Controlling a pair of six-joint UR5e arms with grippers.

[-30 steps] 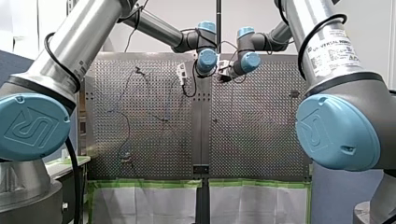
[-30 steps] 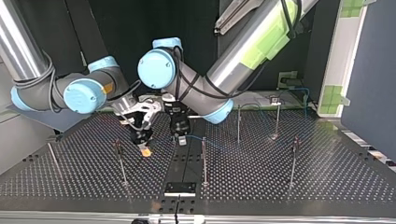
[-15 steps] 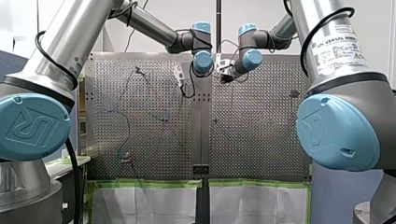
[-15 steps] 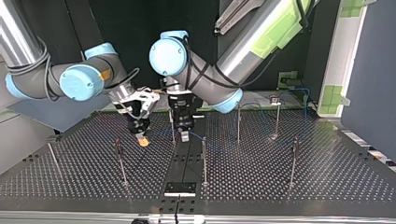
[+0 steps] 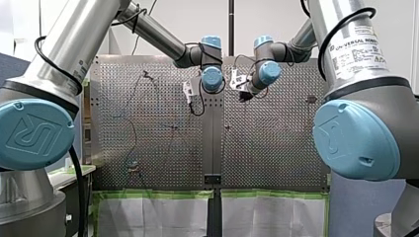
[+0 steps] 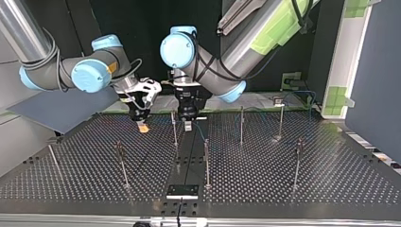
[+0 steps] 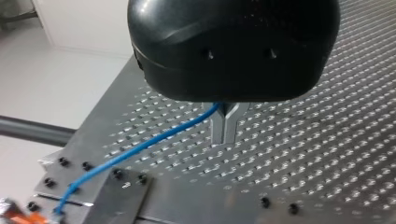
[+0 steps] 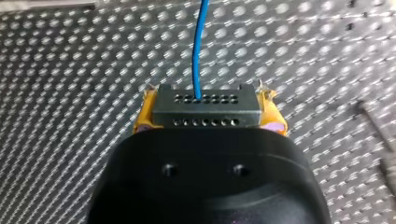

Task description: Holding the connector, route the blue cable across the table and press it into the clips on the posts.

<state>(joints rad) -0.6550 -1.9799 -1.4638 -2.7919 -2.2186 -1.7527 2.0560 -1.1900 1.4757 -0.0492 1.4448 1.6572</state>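
Blue cable (image 7: 154,140) and connector (image 8: 205,109) among thin posts (image 6: 174,127) on table (image 6: 283,175)

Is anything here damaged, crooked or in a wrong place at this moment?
Nothing stands out. The connector sits square between the yellow pads of my right gripper. The blue cable leaves it straight with no kink and reaches my left gripper, which is shut on it.

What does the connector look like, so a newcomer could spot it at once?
In the top view, follow my right arm down from the view's left to the perforated table. The connector is the small dark metal block with two rows of holes between that arm's yellow-padded jaws; only it has the blue cable plugged into its face.
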